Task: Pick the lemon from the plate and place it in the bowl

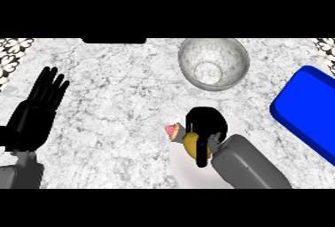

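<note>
Lemon (190, 146): yellow, at the right hand (206, 124), partly hidden; the black fingers curl over and round it. Hand and lemon sit over the plate (189, 170), a pale disc hard to separate from the marble table (118, 97). A small pink item (173, 130) lies just left of the hand; cannot identify it. Bowl (214, 63): grey, far side, up from the hand, well apart. Blue slab (307, 111) at the right edge. Left hand (34, 117): left edge, fingers straight, up, resting.
</note>
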